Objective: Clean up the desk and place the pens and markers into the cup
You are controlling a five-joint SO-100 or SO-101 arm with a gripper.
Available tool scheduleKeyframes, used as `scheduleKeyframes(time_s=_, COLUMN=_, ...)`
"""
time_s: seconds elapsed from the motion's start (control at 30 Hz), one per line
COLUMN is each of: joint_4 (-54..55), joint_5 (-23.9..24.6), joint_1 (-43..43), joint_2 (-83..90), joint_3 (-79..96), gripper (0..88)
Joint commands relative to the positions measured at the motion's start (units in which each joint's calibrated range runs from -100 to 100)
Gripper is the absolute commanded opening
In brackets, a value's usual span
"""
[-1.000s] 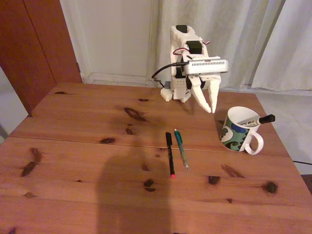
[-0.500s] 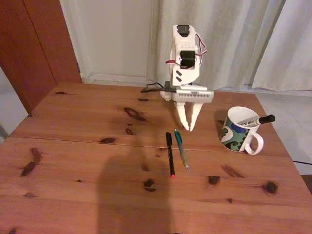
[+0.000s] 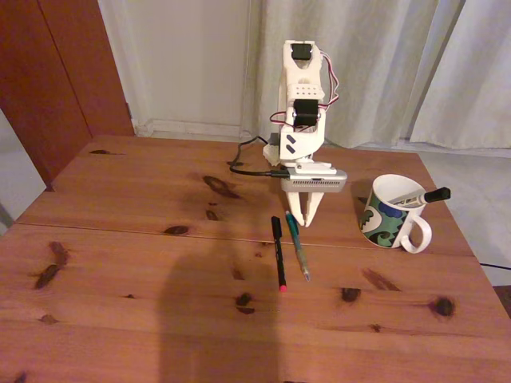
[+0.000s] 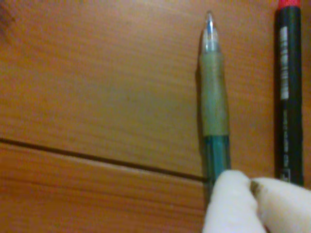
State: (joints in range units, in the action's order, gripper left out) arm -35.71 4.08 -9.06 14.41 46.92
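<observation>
Your claw [image 3: 303,223] slants down toward the far end of the teal pen [image 3: 298,246], its two white plastic fingers [image 4: 233,204] drawn almost together into a narrow wedge. In the wrist view the fingertips [image 4: 279,201] meet just beside the pen's barrel; whether they actually pinch the pen you cannot tell, since it lies flat on the wood.

That teal pen [image 4: 213,104] is translucent, with a matte olive rubber grip and a clear tip. Just beside it, nearly parallel and not touching, lies one thin black pen [image 3: 278,250] with a red end [image 4: 289,3] and pale print along its smooth barrel.

Count three writing tools in all: these two on the desk [image 3: 120,239], plus one white marker with a black cap [image 3: 423,197] leaning inside the cup [image 3: 389,215], cap poking over the rim.

The single cup is glossy white ceramic with a looped handle and a green, blue and black swirl, standing upright to the right of the pens in the fixed view.

The desk is reddish-brown pine planks, with dark knots and a seam running across.
</observation>
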Motion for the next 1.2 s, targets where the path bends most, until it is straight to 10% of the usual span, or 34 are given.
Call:
scheduleKeyframes(time_s=0.0, joint_4=0.66, joint_5=-0.04, joint_1=0.33, joint_2=0.12, joint_3=-2.02, gripper=0.5)
scheduleKeyframes(time_s=0.5, joint_4=-0.55, joint_5=0.37, joint_1=4.43, joint_2=0.12, joint_3=2.49, gripper=0.5)
scheduleKeyframes(time_s=0.83, joint_4=-27.82, joint_5=0.95, joint_1=4.35, joint_2=-0.05, joint_3=-10.94, gripper=0.5)
scheduleKeyframes(time_s=1.17, joint_4=-28.42, joint_5=0.95, joint_1=4.76, joint_2=-2.28, joint_3=-12.66, gripper=0.5)
